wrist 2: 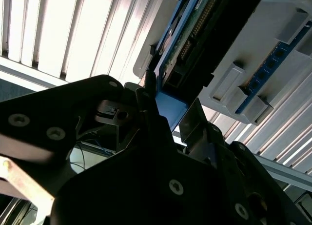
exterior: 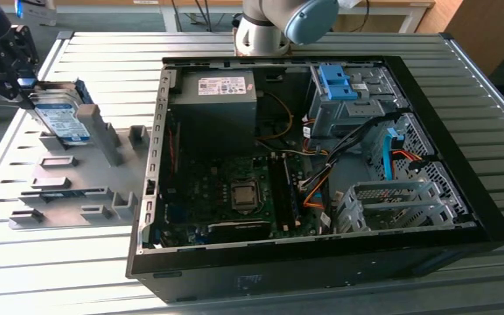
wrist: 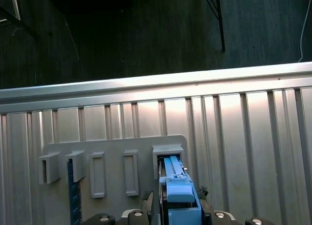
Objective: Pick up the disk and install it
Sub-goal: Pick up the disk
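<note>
clearly, at the exterior view's left the disk [exterior: 62,120], a flat silver hard drive in a bright blue plastic carrier, stands tilted in the grey plastic holder tray [exterior: 68,190]. the black gripper [exterior: 26,88], reaching down, is part open around its top edge. the second wrist view adds the disk [wrist 2: 187,37] from its circuit-board side.
</note>
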Robot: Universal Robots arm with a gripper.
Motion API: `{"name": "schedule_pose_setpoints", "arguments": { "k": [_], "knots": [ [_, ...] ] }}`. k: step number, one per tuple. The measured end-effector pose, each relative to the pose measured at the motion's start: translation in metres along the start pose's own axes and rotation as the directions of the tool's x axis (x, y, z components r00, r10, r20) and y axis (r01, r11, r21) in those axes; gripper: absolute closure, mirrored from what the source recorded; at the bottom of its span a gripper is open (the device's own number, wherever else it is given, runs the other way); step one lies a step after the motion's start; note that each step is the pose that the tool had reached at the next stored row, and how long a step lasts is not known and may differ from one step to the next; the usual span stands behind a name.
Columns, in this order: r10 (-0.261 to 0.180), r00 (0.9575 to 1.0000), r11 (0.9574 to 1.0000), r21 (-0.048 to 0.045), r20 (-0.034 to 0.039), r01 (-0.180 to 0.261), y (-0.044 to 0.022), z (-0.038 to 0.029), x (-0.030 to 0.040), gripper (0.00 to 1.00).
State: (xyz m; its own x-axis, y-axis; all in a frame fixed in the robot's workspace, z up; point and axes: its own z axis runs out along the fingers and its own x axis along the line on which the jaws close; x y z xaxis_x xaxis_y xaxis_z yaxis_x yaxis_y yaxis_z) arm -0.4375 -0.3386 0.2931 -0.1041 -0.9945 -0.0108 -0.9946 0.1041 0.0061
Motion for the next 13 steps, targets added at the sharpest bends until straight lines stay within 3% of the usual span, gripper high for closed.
{"name": "schedule_pose_setpoints", "arguments": {
  "k": [13],
  "knots": [
    [-0.016, 0.9999, 0.9999, -0.0003, -0.0002, 0.016, 0.0000, 0.0035, 0.0002, 0.55]
  ]
}}
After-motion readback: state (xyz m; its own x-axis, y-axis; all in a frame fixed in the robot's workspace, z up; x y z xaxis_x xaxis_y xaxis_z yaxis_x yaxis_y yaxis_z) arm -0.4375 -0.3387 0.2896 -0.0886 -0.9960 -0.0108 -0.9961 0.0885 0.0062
